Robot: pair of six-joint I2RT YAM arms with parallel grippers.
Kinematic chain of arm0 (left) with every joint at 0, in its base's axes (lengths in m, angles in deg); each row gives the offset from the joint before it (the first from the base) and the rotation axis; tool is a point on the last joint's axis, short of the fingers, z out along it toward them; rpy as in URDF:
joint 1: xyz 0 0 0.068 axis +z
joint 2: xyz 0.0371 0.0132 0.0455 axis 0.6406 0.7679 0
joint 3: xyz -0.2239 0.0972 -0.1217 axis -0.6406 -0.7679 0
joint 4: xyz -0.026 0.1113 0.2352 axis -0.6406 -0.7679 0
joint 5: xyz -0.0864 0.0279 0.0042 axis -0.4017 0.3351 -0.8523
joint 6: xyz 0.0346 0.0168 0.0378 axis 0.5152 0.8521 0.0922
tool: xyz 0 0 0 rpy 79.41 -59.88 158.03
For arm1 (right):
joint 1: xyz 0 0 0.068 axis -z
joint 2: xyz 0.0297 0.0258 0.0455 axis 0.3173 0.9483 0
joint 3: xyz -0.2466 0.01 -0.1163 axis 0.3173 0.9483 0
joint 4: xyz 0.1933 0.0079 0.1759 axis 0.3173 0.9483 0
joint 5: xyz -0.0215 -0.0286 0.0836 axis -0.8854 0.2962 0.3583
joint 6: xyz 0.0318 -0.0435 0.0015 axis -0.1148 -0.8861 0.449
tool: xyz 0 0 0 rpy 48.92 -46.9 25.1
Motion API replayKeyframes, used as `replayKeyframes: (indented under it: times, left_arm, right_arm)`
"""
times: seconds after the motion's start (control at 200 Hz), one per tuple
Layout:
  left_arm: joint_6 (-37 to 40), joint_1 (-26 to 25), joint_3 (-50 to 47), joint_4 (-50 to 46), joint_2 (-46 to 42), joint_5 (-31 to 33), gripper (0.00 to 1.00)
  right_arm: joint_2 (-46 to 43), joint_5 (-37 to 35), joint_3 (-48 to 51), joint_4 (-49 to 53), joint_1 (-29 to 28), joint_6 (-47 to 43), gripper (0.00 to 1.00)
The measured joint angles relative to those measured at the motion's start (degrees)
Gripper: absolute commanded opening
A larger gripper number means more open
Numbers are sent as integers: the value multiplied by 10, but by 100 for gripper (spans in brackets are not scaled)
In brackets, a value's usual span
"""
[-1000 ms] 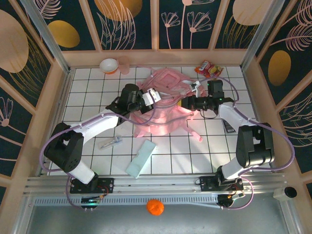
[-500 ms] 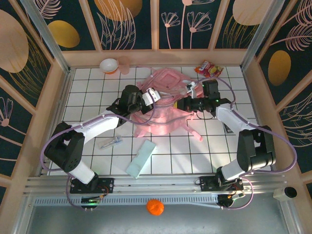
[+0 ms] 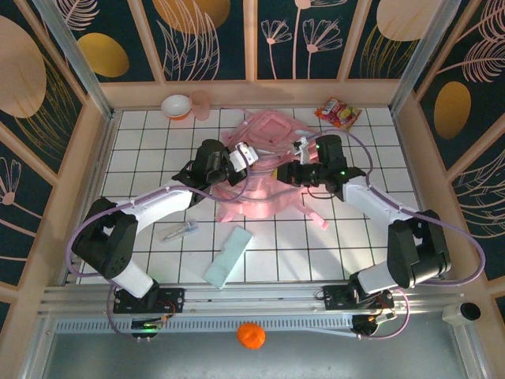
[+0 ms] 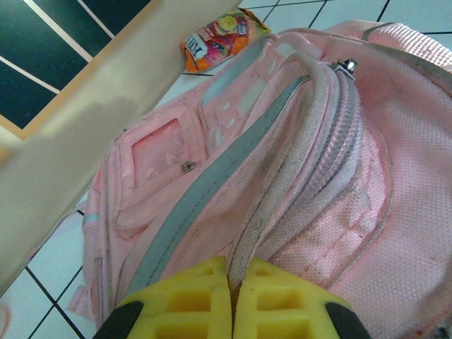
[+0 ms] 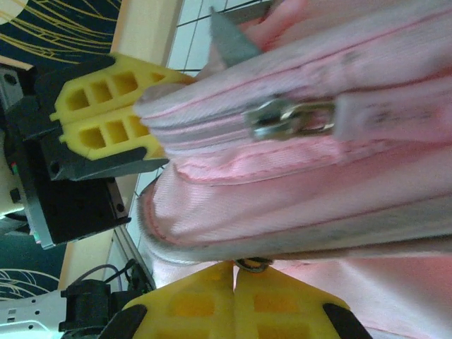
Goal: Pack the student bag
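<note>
Bag: my one pink bag (image 3: 264,170) lies slumped at the far middle of the table (image 3: 142,150). I cannot see an open pocket on it.
Left gripper: my left gripper (image 4: 233,282) is closed tight at an edge of the bag, next to a zipper line.
Right gripper: my right gripper (image 5: 234,282) is closed too, on the other side of the bag. I seem to pinch a little metal ring (image 5: 254,265), but I see just a bit of it.
First worry: I think the ring can slip out of my pads, because it is small and smooth.
Second worry: if I pull with both grippers at once, the soft bag may just slide over the table and no zipper opens.
Third worry: loose cloth may get caught in a zipper and jam it.
Fourth worry: a strap (image 3: 316,217) trails toward the near side of the table and may catch my arm.
Bags: one.
Grippers: two, both at the bag.
Zipper tab (image 5: 289,116): one in plain sight from my right wrist.
Bowl (image 3: 175,105): one, at the far left corner of the table.
Snack packet (image 3: 338,112): one, at the far right corner of the table.
Flat pale case (image 3: 229,254): one, near the front middle of the table.
Small silver pen (image 3: 180,230): one, on the left part of the table.
Orange ball (image 3: 251,335): one, off the table, in front of it.
</note>
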Motion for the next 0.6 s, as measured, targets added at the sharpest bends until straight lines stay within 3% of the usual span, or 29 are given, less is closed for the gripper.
replayKeyframes:
  times: [0.325, 0.601]
  left_arm:
    - [-35, -24, -5, 34, 9, -31, 0]
    - [-44, -7, -36, 78, 10, -92, 0]
  right_arm:
    - [-34, 10, 26, -94, -79, 46, 7]
    - [-122, -31, 28, -43, -57, -27, 46]
